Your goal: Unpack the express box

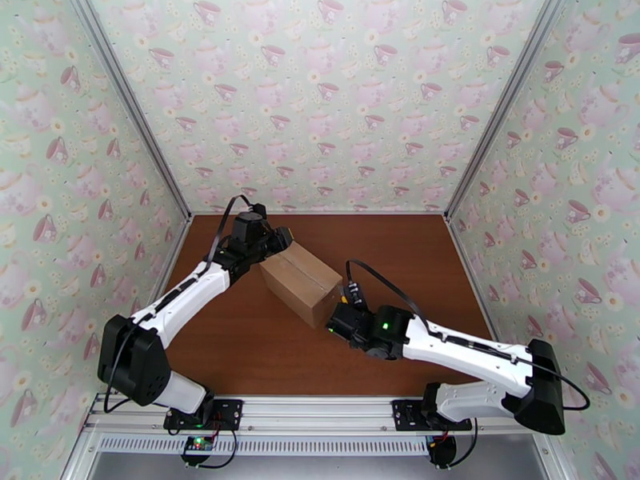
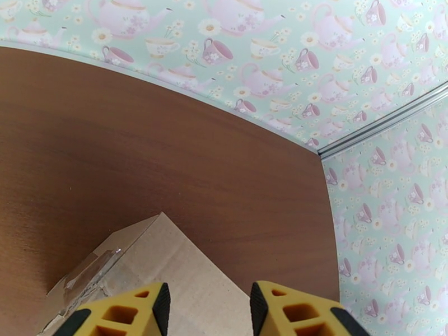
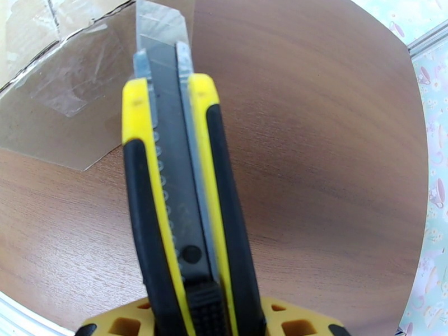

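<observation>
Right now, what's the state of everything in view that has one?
express box: closed, flaps taped.
left pincer: open, over the box's far end.
right pincer: shut on the utility knife.
utility knife: blade extended, tip at the box's taped near end.

Lab test booth: teacup-wallpaper walls, aluminium frame, wooden tabletop.
</observation>
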